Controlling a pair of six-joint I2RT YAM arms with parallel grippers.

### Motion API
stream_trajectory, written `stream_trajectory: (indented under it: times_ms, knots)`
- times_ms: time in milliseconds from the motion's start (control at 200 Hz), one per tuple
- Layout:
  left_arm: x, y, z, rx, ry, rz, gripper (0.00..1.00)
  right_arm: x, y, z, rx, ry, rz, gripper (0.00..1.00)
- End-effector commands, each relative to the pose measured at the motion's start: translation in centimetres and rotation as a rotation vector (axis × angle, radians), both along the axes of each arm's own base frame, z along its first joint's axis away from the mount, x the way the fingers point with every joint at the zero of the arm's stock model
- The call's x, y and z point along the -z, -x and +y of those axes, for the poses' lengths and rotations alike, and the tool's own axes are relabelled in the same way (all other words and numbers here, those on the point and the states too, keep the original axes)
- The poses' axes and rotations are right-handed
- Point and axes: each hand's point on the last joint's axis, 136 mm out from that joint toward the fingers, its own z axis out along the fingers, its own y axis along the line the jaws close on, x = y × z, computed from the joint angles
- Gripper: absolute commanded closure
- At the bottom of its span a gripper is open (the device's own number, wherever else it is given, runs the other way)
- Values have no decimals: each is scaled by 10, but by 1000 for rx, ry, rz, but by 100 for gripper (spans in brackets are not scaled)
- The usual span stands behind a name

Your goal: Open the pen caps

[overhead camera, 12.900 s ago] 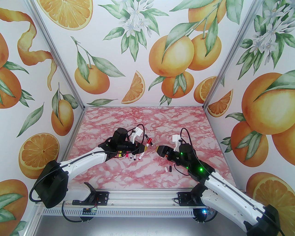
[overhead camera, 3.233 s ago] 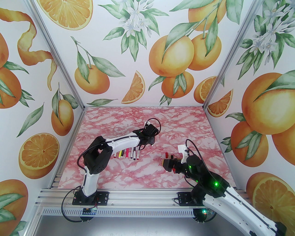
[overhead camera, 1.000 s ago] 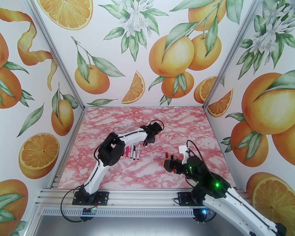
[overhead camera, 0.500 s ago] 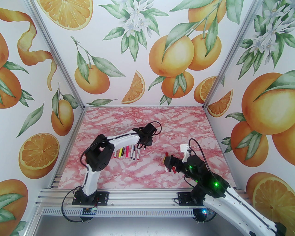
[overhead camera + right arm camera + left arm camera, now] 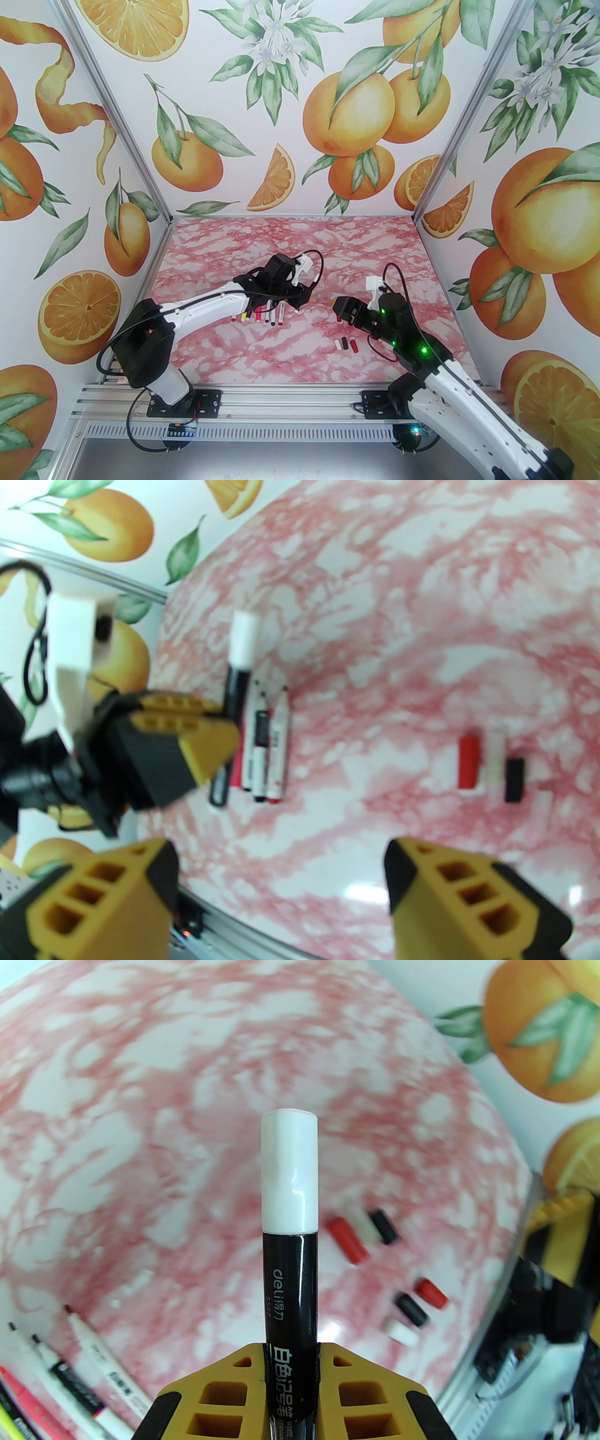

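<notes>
While the left hand (image 5: 291, 1353) is clamped on a black marker (image 5: 290, 1283) whose white cap (image 5: 289, 1175) sits on its tip, the right hand (image 5: 281, 873) hangs with fingers apart, empty, near loose pen caps (image 5: 468, 763) on the tabletop (image 5: 281, 361).

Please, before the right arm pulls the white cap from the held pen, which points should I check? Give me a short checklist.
1. Left gripper shut on pen: ok.
2. White cap on pen, sticking out past that gripper: ok.
3. Right gripper open and empty: ok.
4. Right gripper lined up with cap: not ok, apart from it.
5. Grip firm enough for a pull: cannot tell.
</notes>
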Motion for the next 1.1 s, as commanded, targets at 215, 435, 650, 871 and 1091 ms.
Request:
stream_trajectory:
  times_ms: [215,435,650,871,1091]
  knots:
    - [-43,45,-16,205,215,-18,82,-35,-34,17,15,-130,-88,32]
    - [-48,61,-23,255,241,-10,82,-35,-42,23,5,-164,-82,39]
    - [-50,63,-28,256,230,-26,82,-37,-40,28,-23,-174,-79,48]
    - [-53,61,-29,247,225,-38,82,-25,-36,26,-31,-145,-48,57]
    - [-54,65,-32,263,231,-32,82,-19,-37,26,-31,-134,-35,62]
